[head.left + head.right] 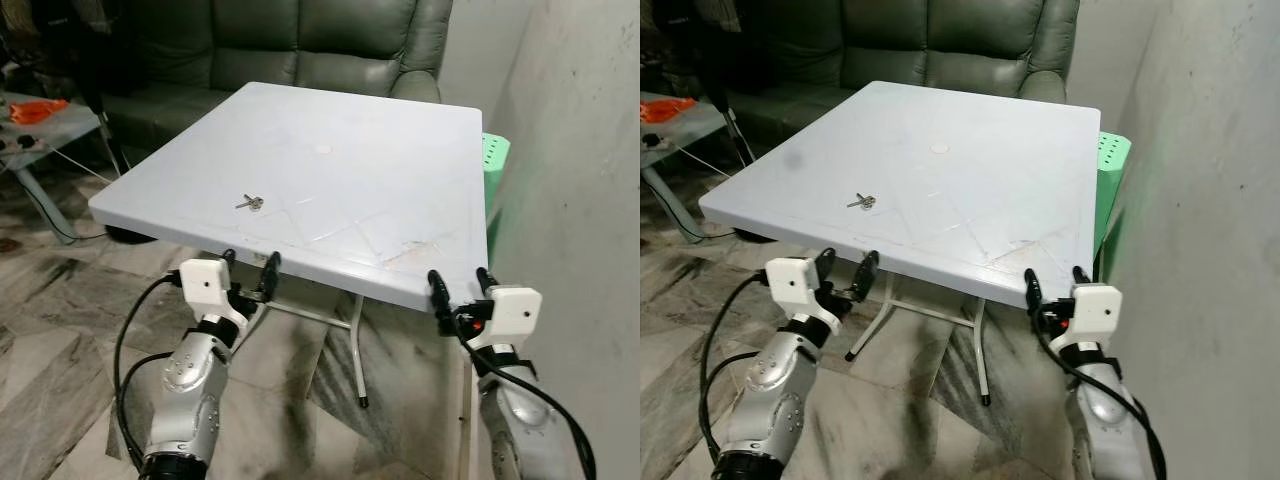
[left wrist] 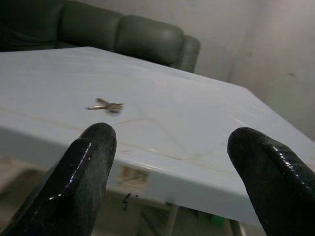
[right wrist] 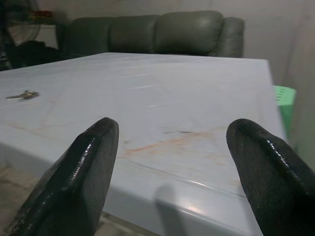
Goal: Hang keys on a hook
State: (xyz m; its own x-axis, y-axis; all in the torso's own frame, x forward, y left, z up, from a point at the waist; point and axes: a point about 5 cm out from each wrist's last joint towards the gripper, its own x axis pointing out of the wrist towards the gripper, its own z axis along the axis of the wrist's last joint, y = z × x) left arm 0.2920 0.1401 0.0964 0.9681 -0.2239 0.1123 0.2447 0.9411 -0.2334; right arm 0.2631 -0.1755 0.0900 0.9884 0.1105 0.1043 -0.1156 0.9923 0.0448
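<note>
Spread left gripper [image 1: 250,262]; keys [image 1: 250,203] blurred

No text, label, brand, number or sign can be read anywhere in these views. The white worktop [image 1: 330,170] carries no print (only faint scuffs and a rust-coloured smear near its front edge). A small pale patch on the front edge of the worktop, seen from the left wrist, may be a sticker, but it is too blurred to read. The keys [image 1: 250,203] lying on the worktop are too small to show any stamp.
</note>
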